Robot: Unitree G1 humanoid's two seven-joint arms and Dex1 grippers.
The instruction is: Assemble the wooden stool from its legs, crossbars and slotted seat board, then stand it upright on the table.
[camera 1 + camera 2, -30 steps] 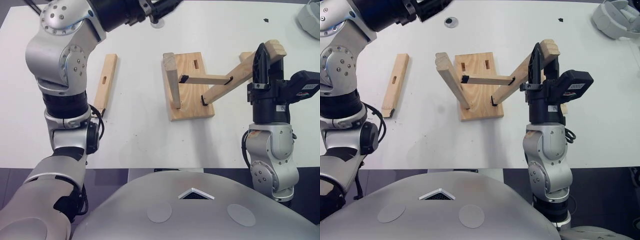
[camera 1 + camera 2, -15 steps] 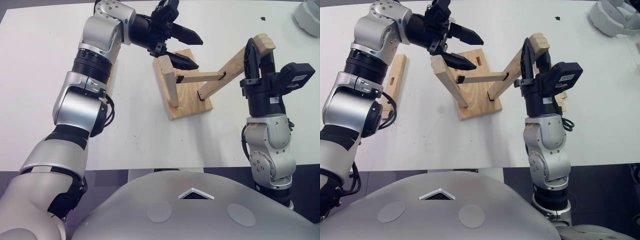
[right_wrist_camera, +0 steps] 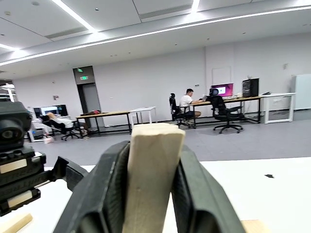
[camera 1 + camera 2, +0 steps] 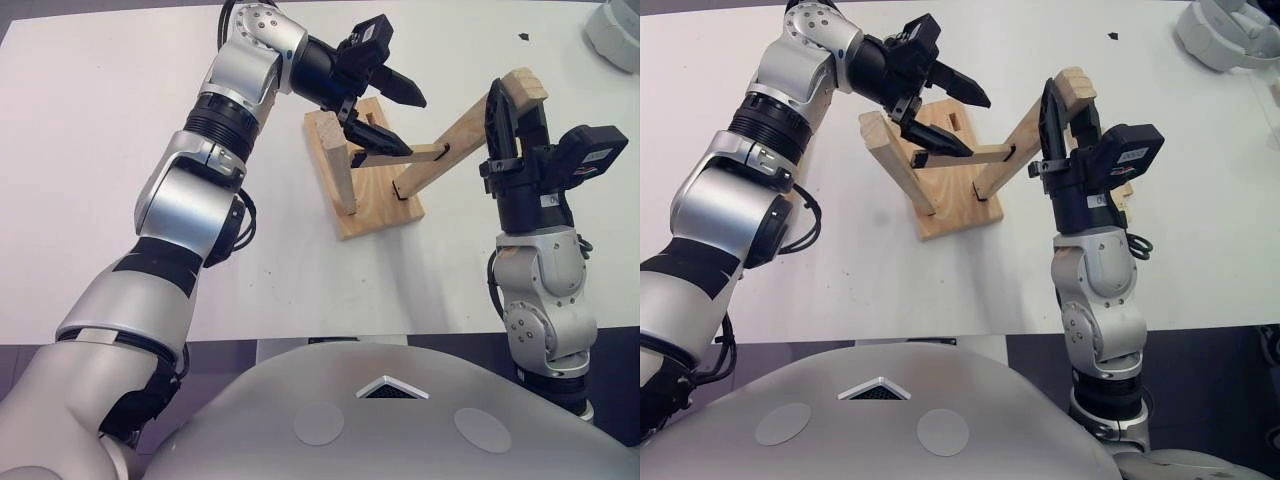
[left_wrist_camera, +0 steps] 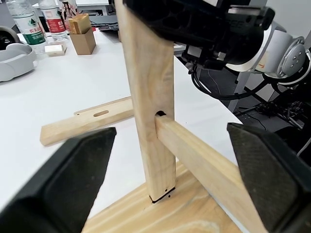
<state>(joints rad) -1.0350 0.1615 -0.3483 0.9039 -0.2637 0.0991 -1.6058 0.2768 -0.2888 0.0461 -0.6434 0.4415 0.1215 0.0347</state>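
Left eye view: seat board (image 4: 372, 208) flat on desk (image 4: 100, 120). Left-hand leg (image 4: 340, 165) and right-hand leg (image 4: 465, 125) stand slotted in it, crossbar (image 4: 400, 157) fixed in right-hand leg only. Right pincer (image 4: 517, 100) clamped on right-hand leg's top end. Left pincer (image 4: 410, 125) wide apart, fingers straddling crossbar close to left-hand leg.

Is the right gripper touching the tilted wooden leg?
Touching. The right wrist view shows the right gripper with both fingers pressed against the sides of the leg.
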